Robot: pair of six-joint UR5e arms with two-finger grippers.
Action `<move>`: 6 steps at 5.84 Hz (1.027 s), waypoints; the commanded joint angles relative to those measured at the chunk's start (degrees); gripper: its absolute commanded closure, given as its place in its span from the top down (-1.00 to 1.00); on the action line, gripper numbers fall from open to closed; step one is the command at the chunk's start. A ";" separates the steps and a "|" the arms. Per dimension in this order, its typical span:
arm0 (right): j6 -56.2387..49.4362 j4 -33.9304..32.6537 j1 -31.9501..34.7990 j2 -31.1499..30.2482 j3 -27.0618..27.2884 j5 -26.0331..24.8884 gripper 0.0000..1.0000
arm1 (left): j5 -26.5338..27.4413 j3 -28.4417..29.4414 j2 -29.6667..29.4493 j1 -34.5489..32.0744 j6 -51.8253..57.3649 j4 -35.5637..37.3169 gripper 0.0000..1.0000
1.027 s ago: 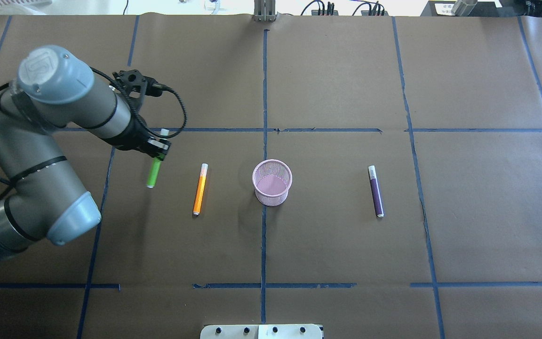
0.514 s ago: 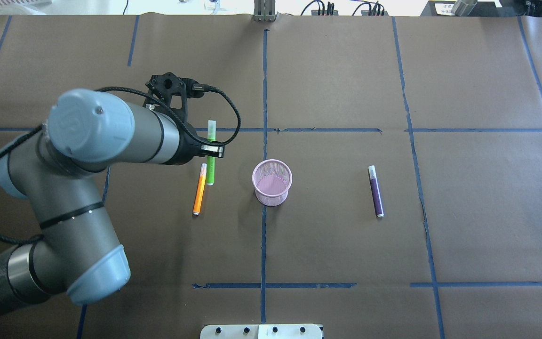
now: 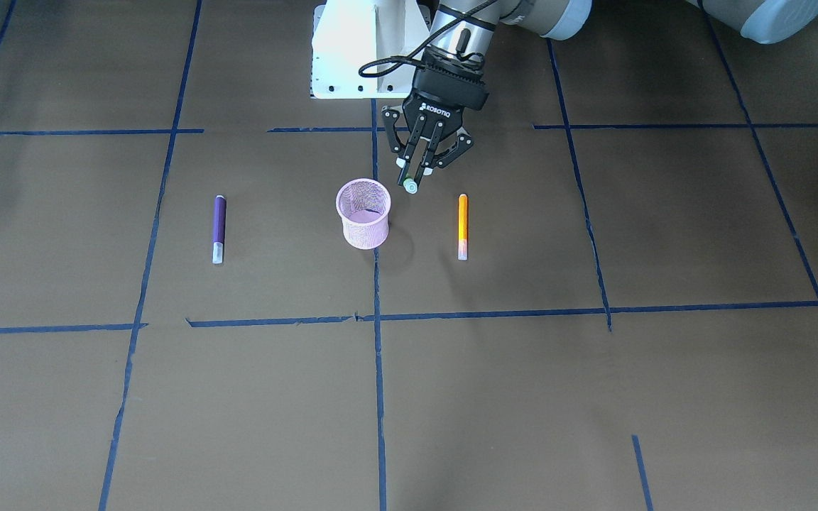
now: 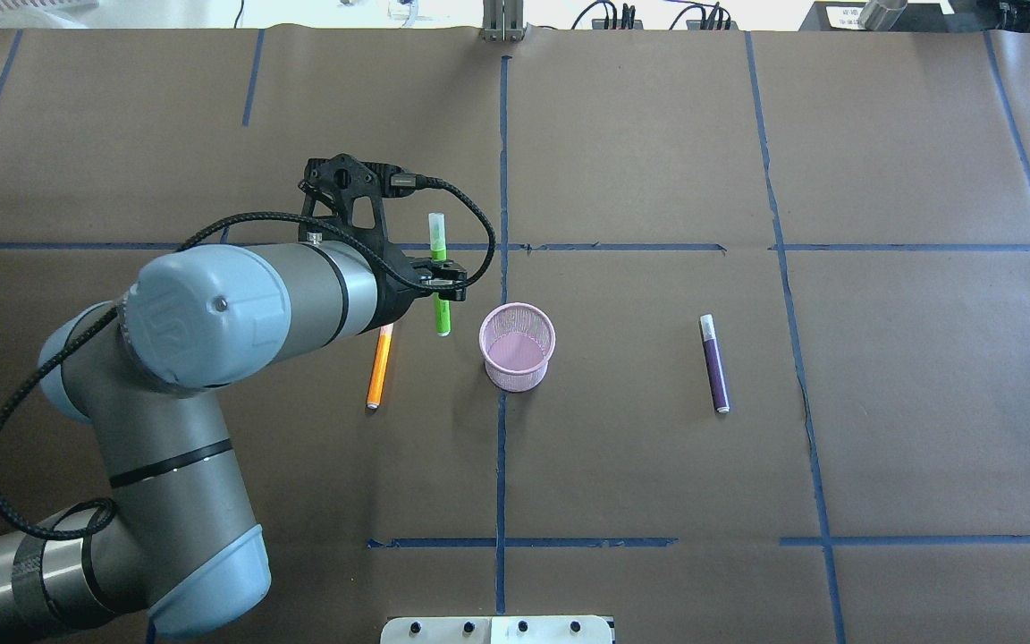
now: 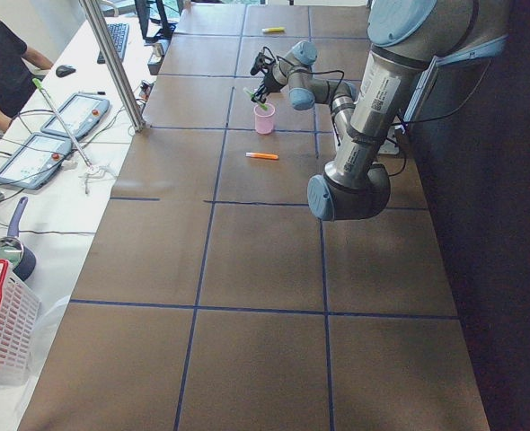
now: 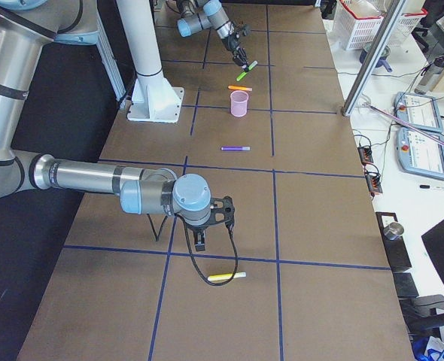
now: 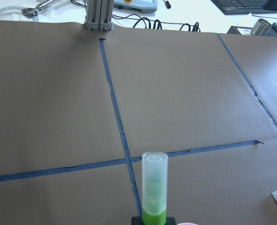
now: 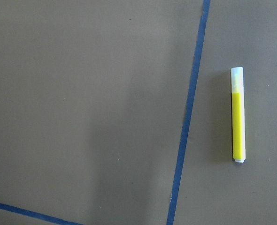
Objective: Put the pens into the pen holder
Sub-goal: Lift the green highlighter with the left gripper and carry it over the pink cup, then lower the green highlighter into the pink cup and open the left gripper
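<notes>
My left gripper (image 4: pixel 440 279) is shut on the green pen (image 4: pixel 437 246) and holds it in the air, cap pointing away, just left of the pink mesh pen holder (image 4: pixel 518 347). In the front view the gripper (image 3: pixel 415 172) hangs beside the holder (image 3: pixel 363 213). The orange pen (image 4: pixel 378 371) lies on the table, its top hidden under my arm. The purple pen (image 4: pixel 715 362) lies right of the holder. A yellow pen (image 8: pixel 238 115) lies flat under the right wrist camera. My right gripper (image 6: pixel 199 239) hovers near it (image 6: pixel 226 277); I cannot tell if it is open or shut.
The white robot base plate (image 3: pixel 359 50) stands at the table's near edge. Blue tape lines (image 4: pixel 502 179) grid the brown paper cover. A metal post (image 4: pixel 502 22) and cables stand at the far edge. A person (image 5: pixel 4 63) sits beside the table.
My left arm has swung right with the green pen, passing over the orange pen, and the pen is now close beside the holder. The other pens and holder have not moved.
</notes>
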 commanded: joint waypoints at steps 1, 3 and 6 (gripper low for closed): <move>0.02 0.02 0.00 0.00 -0.12 0.01 1.00 | 11.81 5.69 -4.67 5.41 -0.77 -0.58 -0.98; 0.10 -0.07 -0.09 0.00 -0.20 0.09 1.00 | 11.92 6.41 -5.13 5.50 -1.92 -0.49 -0.57; 0.10 0.02 -0.09 0.09 -0.38 0.01 1.00 | 11.92 9.58 -5.83 5.50 -1.05 -0.49 0.96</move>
